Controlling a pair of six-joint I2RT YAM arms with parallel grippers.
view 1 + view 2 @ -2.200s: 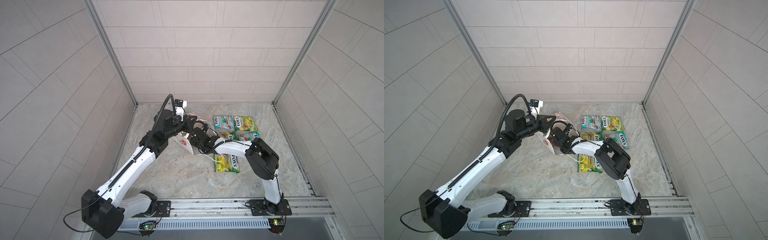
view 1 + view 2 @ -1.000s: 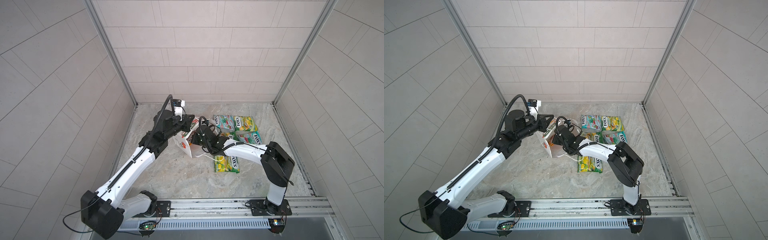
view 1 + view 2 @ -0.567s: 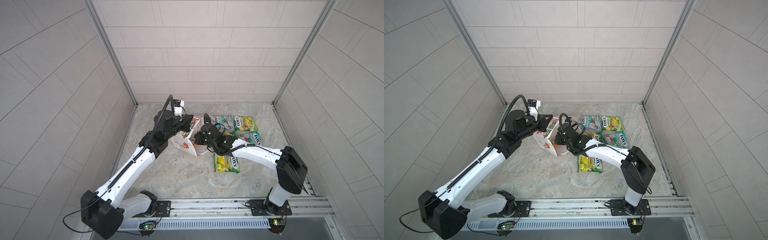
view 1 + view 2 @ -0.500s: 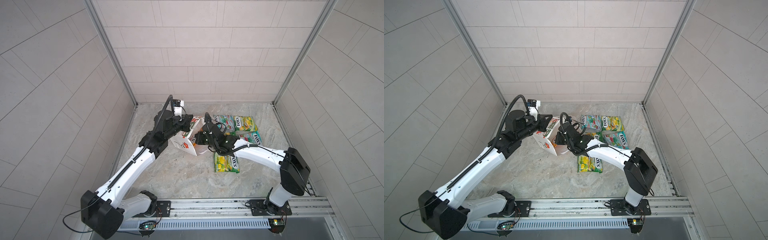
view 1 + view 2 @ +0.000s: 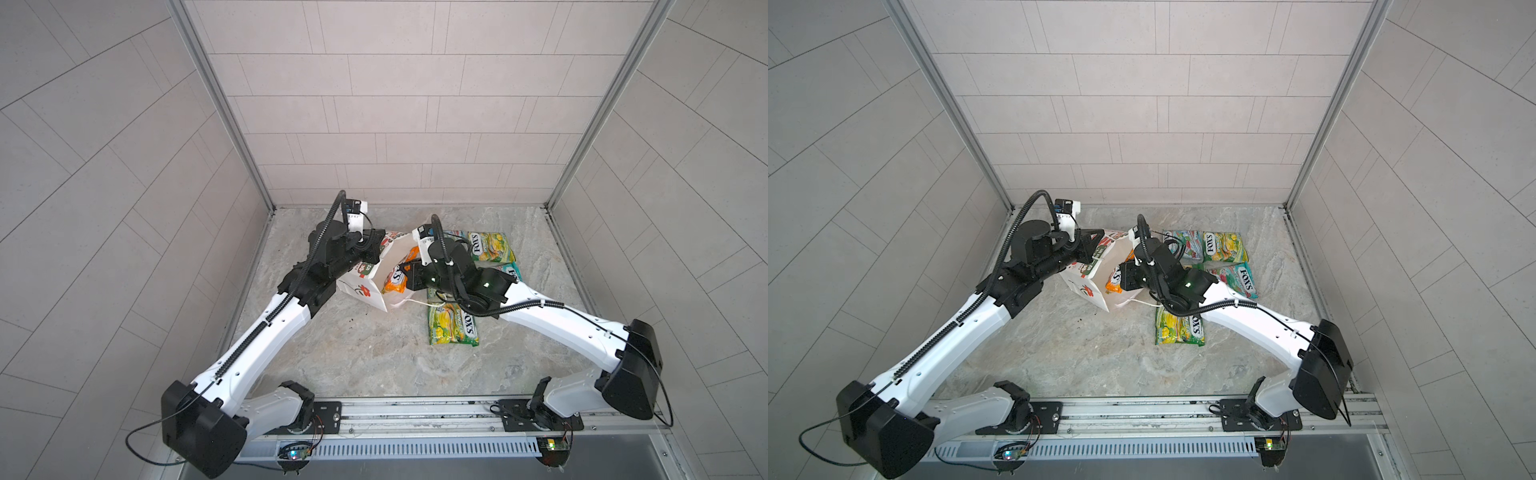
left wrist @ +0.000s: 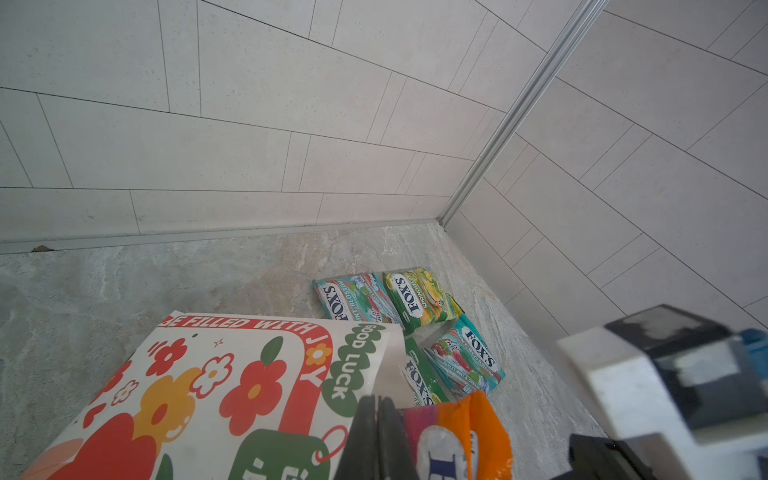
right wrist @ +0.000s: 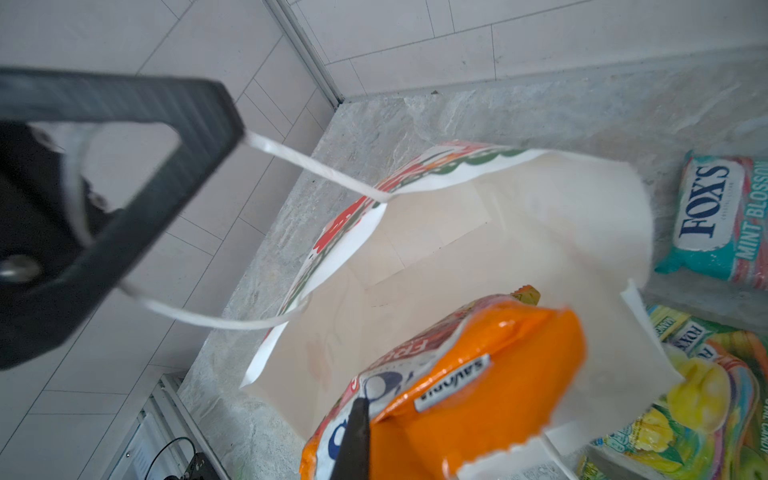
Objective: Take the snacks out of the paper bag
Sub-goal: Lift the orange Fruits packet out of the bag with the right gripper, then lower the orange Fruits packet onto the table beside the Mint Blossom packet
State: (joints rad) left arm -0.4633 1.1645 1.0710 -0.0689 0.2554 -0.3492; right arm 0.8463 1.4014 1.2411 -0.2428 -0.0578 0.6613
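One orange packet [image 7: 478,374], pinched by the right gripper [image 5: 406,277], must clear the paper bag [image 5: 362,289] whose handle [image 7: 316,166] the left gripper [image 6: 377,432] clamps.

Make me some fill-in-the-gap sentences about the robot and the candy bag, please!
1. The right gripper is shut on a packet that is mostly ___.
2. The left gripper holds the paper bag by its white cord ___.
3. A teal packet outside the bag reads FOX'S MINT ___.
Missing words: orange; handle; BLOSSOM.
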